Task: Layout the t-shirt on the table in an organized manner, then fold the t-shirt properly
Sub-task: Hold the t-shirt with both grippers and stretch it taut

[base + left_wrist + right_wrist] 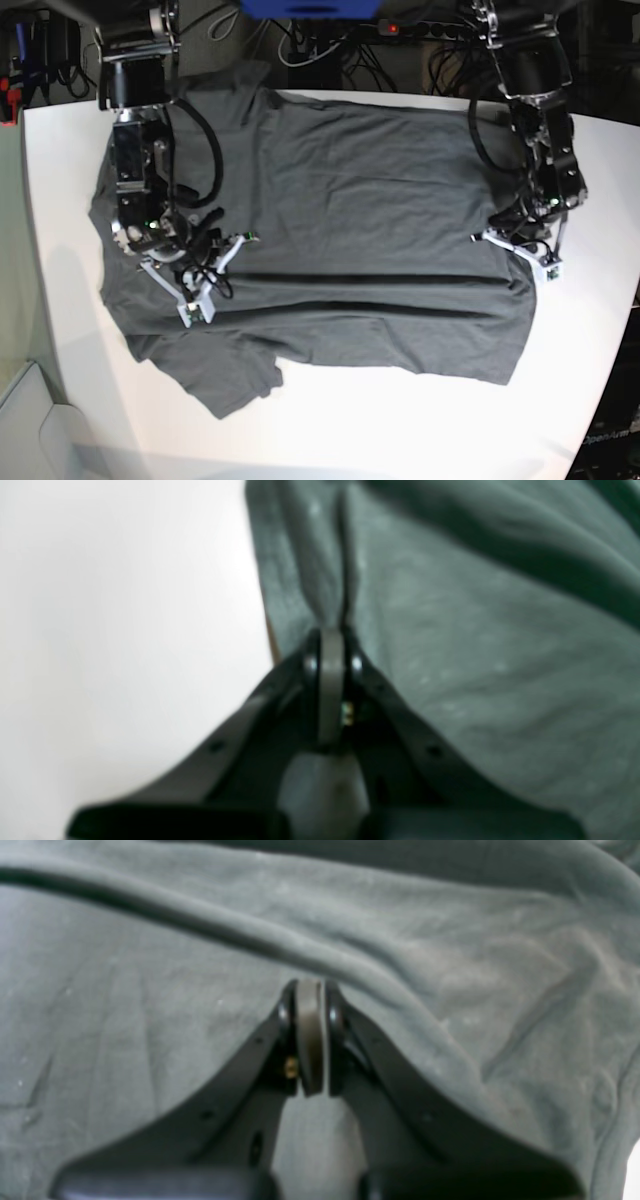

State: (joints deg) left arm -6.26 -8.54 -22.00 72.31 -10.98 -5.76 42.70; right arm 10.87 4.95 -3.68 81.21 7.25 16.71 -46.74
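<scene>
The t-shirt point(330, 230) is spread flat over the white desk point(420, 420), its long axis running across the base view from the collar end on that view's left to the hem on its right. A raised ridge of cloth point(370, 277) is seen stretching straight between the two sets of jaws.

The left jaws point(332, 630) are pressed together on a thin pinched fold of the shirt's edge; bare desk lies just to one side of them, the body of the shirt to the other. The right jaws point(310, 990) are likewise closed on a pleat, with cloth all round them and the ridge running off from their tips.

Each arm is judged to hold one end of the same fold line, so the coming move is likely to depend on both ends being carried together, square to that line, toward the shirt's opposite long edge. The right arm is nearer the middle.
</scene>
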